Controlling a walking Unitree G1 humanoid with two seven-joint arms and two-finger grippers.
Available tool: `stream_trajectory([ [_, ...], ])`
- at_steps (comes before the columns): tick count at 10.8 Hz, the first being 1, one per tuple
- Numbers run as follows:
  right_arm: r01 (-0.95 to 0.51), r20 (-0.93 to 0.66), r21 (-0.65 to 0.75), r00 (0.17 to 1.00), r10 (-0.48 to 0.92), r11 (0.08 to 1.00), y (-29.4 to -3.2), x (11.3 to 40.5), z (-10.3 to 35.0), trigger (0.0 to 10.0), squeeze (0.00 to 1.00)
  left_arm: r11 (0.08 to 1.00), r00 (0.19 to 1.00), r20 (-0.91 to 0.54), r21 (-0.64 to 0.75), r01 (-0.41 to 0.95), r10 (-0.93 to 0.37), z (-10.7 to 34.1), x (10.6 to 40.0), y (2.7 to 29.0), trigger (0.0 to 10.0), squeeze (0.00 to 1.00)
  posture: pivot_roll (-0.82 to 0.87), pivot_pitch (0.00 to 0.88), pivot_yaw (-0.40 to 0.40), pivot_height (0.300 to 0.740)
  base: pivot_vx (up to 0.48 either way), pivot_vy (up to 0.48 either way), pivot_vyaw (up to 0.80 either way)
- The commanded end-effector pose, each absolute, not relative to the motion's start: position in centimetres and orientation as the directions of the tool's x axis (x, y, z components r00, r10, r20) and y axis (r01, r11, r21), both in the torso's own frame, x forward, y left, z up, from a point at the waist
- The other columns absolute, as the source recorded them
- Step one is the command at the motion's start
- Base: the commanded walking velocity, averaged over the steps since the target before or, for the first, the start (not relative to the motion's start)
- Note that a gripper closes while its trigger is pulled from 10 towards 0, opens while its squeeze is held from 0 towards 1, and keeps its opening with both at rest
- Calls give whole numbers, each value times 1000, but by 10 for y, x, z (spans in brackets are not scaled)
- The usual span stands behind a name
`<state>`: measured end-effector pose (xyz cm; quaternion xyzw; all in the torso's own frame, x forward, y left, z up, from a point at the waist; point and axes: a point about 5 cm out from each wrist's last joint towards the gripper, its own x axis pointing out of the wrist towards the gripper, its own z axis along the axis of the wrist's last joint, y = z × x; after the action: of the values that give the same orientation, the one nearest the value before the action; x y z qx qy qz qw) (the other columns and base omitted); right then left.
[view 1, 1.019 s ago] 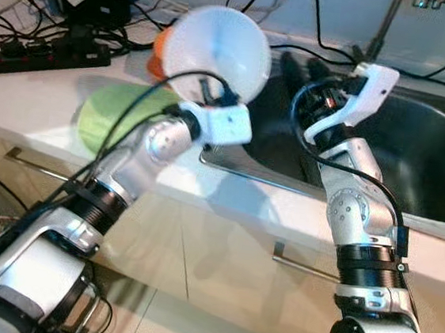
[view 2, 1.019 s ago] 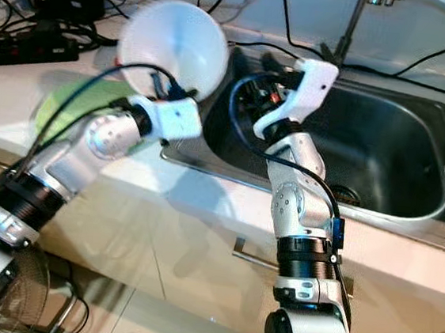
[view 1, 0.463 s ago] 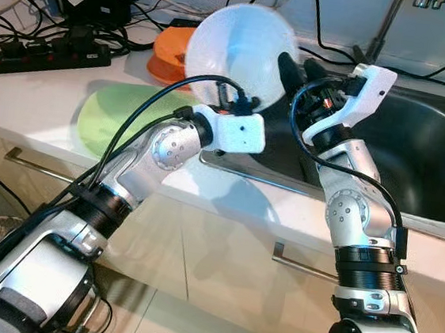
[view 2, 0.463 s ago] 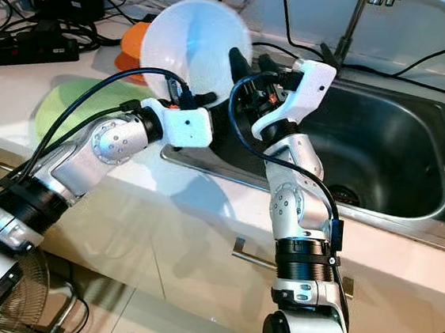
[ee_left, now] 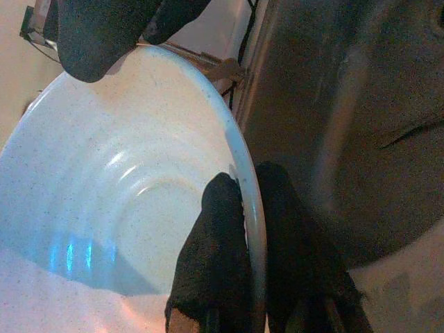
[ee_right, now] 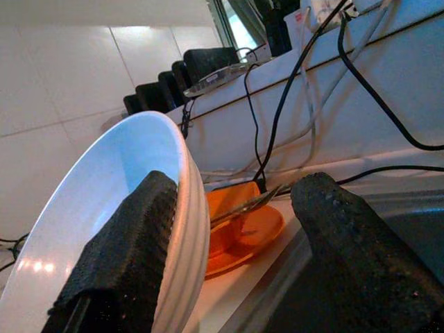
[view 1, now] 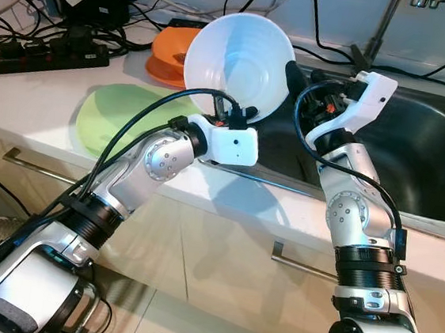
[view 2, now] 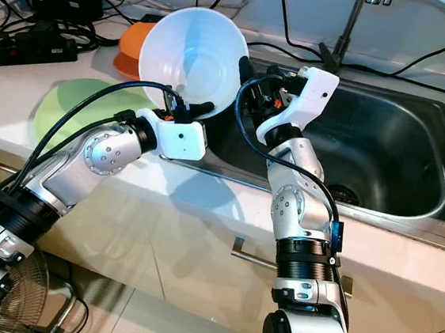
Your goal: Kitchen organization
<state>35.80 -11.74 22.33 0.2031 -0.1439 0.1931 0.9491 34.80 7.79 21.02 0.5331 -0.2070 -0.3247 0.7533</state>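
White round plastic bowl (view 1: 239, 65), rim pinched by the left gripper (view 1: 236, 114), tilts toward the wide-open right gripper (view 1: 296, 72) just beside it.

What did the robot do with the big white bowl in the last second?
The left pincer, shut on the bowl's rim, carried it from above the green plate toward the sink and turned its open side up toward the camera. The bowl now sits at the right pincer, whose open fingers have one on the bowl's inside. The green plate, orange plate and cables stayed put.
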Motion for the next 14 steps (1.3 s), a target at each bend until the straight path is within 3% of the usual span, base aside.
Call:
stream_trajectory([
  [1,-400,328,333,898,293,854,-119,361,221,10000,0,219,680,15,952,214,-733,223,344,75,10000,0,94,0,44,740,0,0,0],
  [8,-417,305,322,896,324,850,-114,363,218,10000,0,135,659,-19,974,182,-752,219,343,69,10000,0,94,0,42,740,0,0,0],
  [9,-418,306,326,896,323,848,-114,363,218,0,0,131,660,-20,975,178,-751,219,344,70,10000,0,94,0,42,740,0,0,0],
  [14,-437,305,309,887,348,844,-112,362,218,0,0,112,672,-22,982,155,-741,218,346,72,10000,0,93,0,41,740,0,0,0],
])
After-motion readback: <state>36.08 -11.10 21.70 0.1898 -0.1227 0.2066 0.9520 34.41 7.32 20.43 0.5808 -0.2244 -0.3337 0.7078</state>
